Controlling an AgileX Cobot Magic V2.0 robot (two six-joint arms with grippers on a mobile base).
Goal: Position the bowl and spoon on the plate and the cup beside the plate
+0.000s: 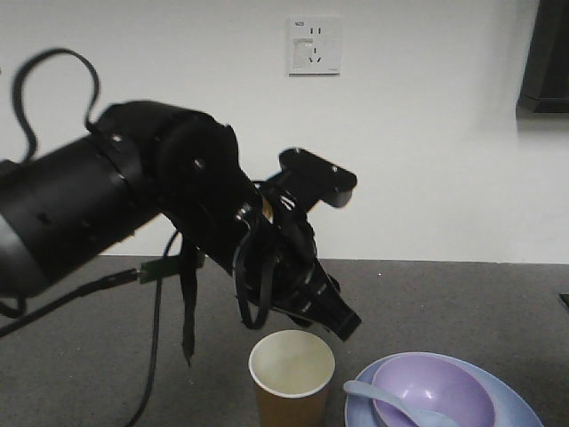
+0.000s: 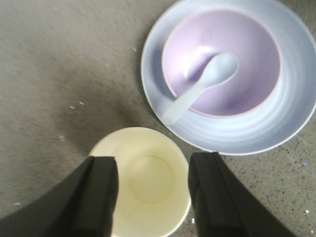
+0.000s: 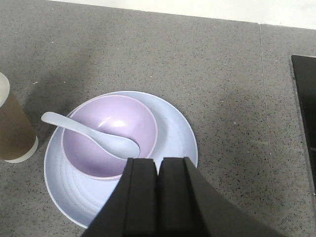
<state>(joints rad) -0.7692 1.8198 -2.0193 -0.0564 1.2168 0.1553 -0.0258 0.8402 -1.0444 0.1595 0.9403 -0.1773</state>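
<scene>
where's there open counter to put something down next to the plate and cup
Open counter lies behind the plate toward the wall, and on its far side from the cup, up to the black edge. More bare counter lies left of the cup in the left wrist view. It's crowded between cup and plate, a narrow gap, with the left gripper open well above the cup.

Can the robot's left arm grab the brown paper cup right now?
Probably yes. The left gripper hangs right over the brown paper cup, its fingers open above the rim, nothing between them. The light-blue round plate with the purple plastic bowl sits beside the cup, apparently out of the way.
</scene>
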